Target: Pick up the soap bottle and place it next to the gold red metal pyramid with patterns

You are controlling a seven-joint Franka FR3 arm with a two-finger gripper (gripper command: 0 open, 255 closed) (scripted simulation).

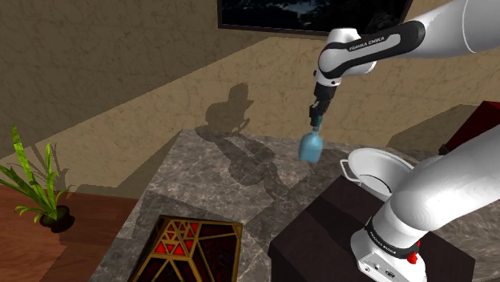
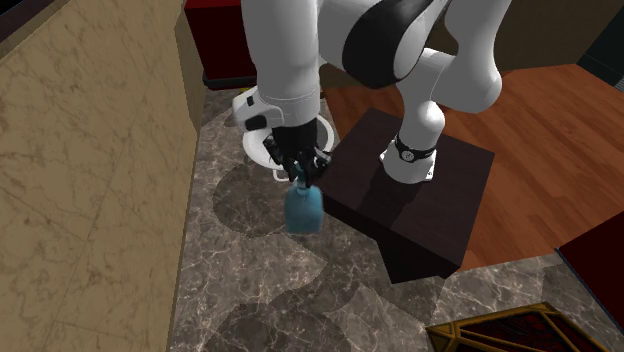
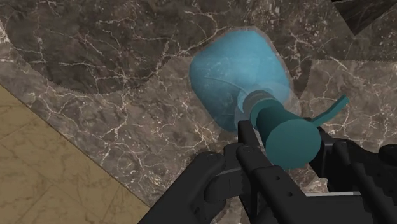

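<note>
The gripper (image 3: 285,141) pinches the bottle (image 3: 238,70) at its dark teal pump neck, one black finger (image 3: 249,137) on each side, with the spout sticking out sideways past them. The pale blue body hangs below the claw, upright, over the marble top (image 3: 108,76). In the shoulder view the bottle (image 1: 311,147) appears lifted clear of the marble top (image 1: 232,176), its shadow and the arm's thrown onto the stone and the tan wall behind. Just beside it, against the dark stand (image 1: 328,232), sits a white pot (image 1: 377,172) with a wire handle. The pyramid (image 1: 188,248), gold-edged with red patterned panels, lies at the counter's near edge, well apart from the bottle. Past the counter, a plant (image 1: 40,188) stands on the wood floor, and a framed picture (image 1: 304,14) hangs on the wall
</note>
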